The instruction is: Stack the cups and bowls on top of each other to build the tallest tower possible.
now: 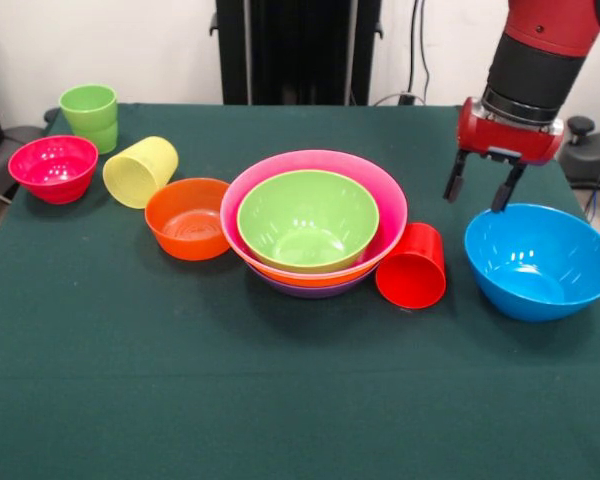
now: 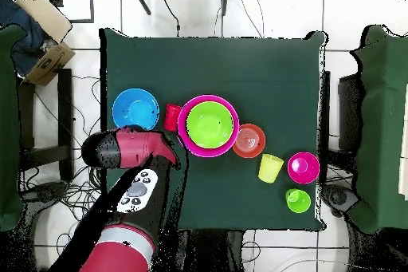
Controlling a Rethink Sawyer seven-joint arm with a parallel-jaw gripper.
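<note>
The tower (image 1: 313,222) stands mid-table: nested big bowls with purple, orange and pink rims and a lime-green bowl (image 1: 308,218) innermost; it also shows in the overhead view (image 2: 209,125). A red cup (image 1: 412,265) lies on its side against the tower's right. A blue bowl (image 1: 539,260) stands alone at the right. My gripper (image 1: 477,187) hangs open and empty above the table just behind the blue bowl's far-left rim. A small red-orange bowl (image 1: 188,217), a tipped pale yellow cup (image 1: 140,171), a magenta bowl (image 1: 54,168) and an upright green cup (image 1: 90,115) sit to the left.
The dark green table (image 1: 280,400) has open cloth along its near side. The robot's black pedestal (image 1: 298,50) stands behind the far edge. In the overhead view chairs and a cardboard box (image 2: 44,25) stand around the table.
</note>
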